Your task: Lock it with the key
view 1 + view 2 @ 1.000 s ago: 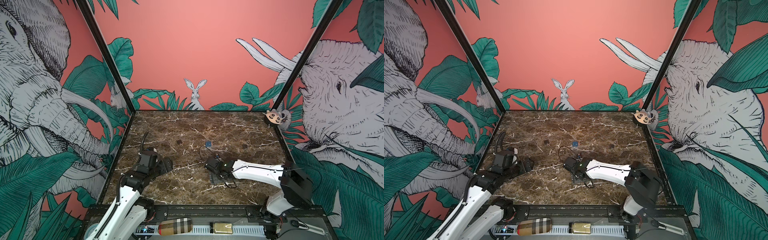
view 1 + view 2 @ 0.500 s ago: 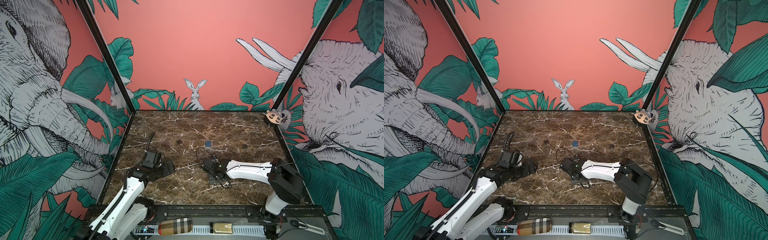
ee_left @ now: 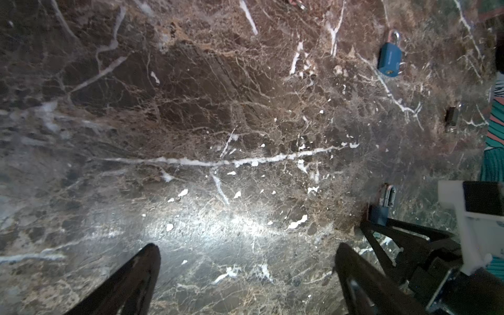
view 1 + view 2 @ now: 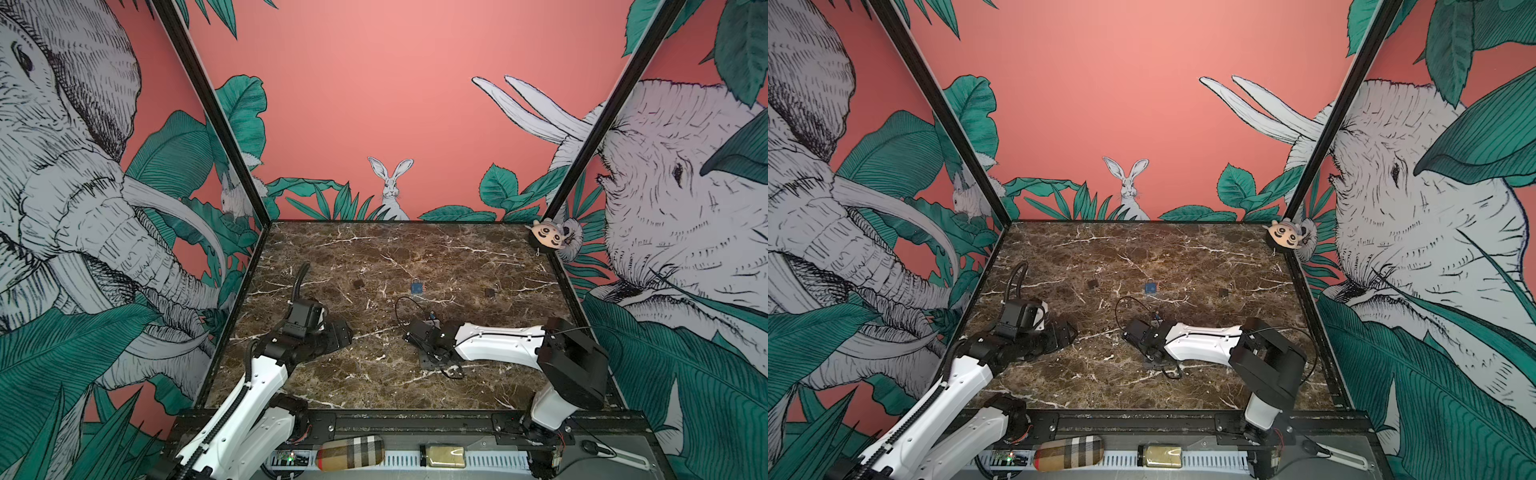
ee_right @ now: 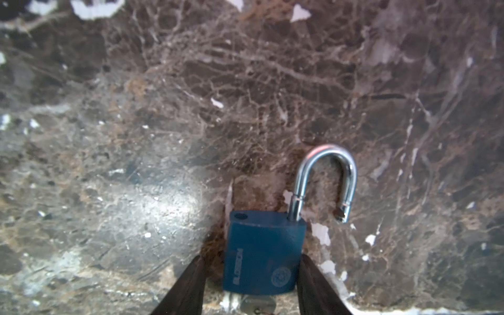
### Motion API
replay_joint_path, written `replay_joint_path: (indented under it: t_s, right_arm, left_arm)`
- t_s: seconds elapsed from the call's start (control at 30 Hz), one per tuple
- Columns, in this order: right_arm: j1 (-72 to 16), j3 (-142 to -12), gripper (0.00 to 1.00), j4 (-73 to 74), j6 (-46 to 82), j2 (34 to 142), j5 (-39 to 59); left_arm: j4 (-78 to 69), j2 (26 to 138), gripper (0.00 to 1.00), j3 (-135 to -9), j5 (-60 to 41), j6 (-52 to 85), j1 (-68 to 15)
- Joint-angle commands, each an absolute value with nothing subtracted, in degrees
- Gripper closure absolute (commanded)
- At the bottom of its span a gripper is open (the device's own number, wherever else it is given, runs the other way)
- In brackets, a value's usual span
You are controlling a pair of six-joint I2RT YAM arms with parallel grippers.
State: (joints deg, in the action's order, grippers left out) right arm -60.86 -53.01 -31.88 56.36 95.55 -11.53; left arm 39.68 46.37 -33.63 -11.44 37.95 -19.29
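grasping step: right gripper [image 5: 252, 259] straddles the blue padlock [image 5: 261, 245] body, gap one side, not clamped. shackle [image 5: 327, 174] open beyond the jaws. next likely: finish squeeze, seat shackle. left gripper [image 3: 246, 245] wide, empty.

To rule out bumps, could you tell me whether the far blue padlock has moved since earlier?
No. The far blue padlock still lies between the left dark block and the right dark block.

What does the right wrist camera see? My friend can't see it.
A small blue metal padlock lies on the brown marble table, its shiny silver shackle swung open. Two black jaws flank its body, one on each side.
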Motion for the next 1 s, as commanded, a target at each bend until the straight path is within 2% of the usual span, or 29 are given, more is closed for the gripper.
replay_joint_path:
  t_s: [0.0,0.1,0.33,0.47,0.53,0.77,0.87,0.97]
  right_arm:
    - [-61.2,-51.1,0.51,-33.1,57.0,95.0,-12.4]
    - [-61.2,-51.1,0.58,-33.5,56.4,95.0,-12.8]
    - [-61.2,-50.7,0.68,-34.2,55.1,93.9,-15.0]
    - [-61.2,-51.5,0.80,-34.3,50.5,92.3,-15.6]
    - [-61.2,-52.6,0.82,-34.4,46.5,90.5,-15.9]
    - [-61.3,-57.3,0.84,-33.4,29.3,84.1,-12.2]
    - [-61.3,-59.7,0.84,-33.3,24.5,82.3,-10.6]
    - [-61.3,-61.8,0.85,-33.4,21.3,82.1,-8.4]
  left_arm:
    - [40.1,45.3,0.01,-33.3,-10.9,38.5,-19.1]
    - [40.4,45.4,0.01,-32.8,-11.0,38.4,-19.1]
    - [39.4,40.0,0.01,-29.5,-10.2,40.0,-19.1]
    - [41.6,38.4,0.01,-29.9,-9.8,39.5,-19.1]
    - [41.7,39.8,0.01,-30.4,-12.0,38.3,-19.1]
    - [45.9,45.3,0.01,-33.6,-12.1,36.5,-19.0]
    - [47.8,43.5,0.01,-35.0,-8.9,37.7,-19.0]
    - [45.5,39.2,0.01,-34.9,-10.1,39.0,-19.0]
